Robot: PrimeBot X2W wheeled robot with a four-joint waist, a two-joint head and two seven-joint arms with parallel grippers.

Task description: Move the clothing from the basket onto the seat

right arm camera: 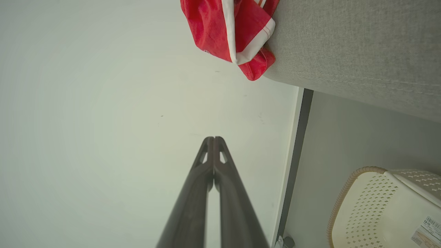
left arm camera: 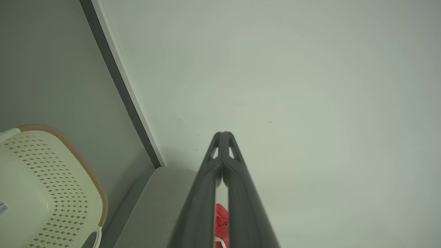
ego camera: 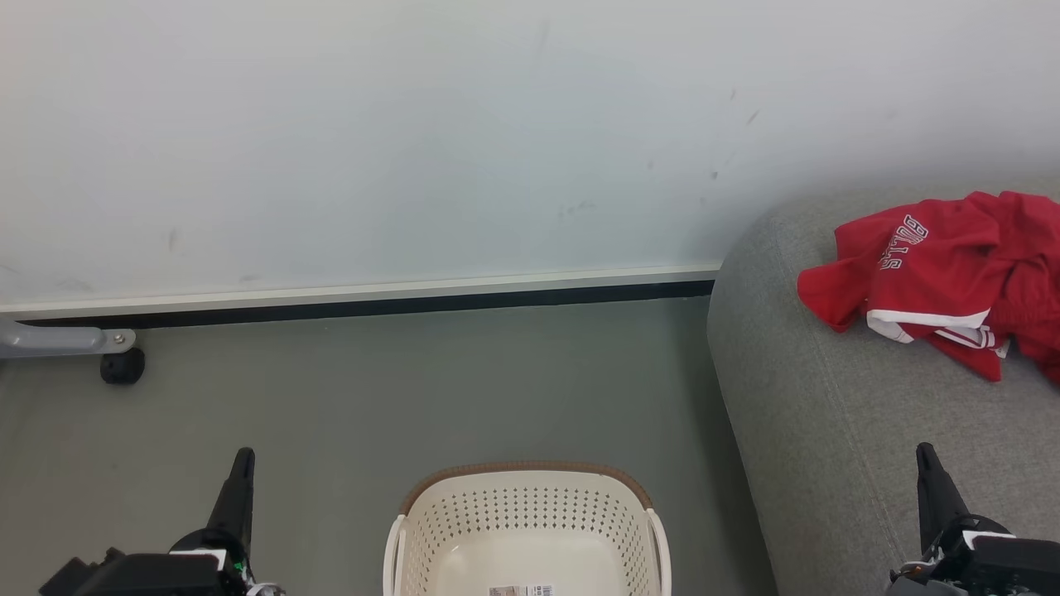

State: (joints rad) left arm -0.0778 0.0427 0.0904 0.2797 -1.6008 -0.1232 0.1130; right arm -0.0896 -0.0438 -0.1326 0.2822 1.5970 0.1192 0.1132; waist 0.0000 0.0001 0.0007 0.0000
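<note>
Seat point(ego camera: 828, 430) is noted at right, running near to far. Basket point(ego camera: 530, 505) is set on the floor, near centre, just left of the seat. What is seen of its inside is bare save a label point(ego camera: 522, 590). Clothing point(ego camera: 944, 273) is found heaped on the seat's far part, long axis left to right, well apart from the basket. It lies straight beyond the right gripper point(ego camera: 926, 454), the nearer one. The left gripper point(ego camera: 243, 459) is placed well off to the left. Both finger pairs are pressed together, nothing held. Transfer is judged complete.
</note>
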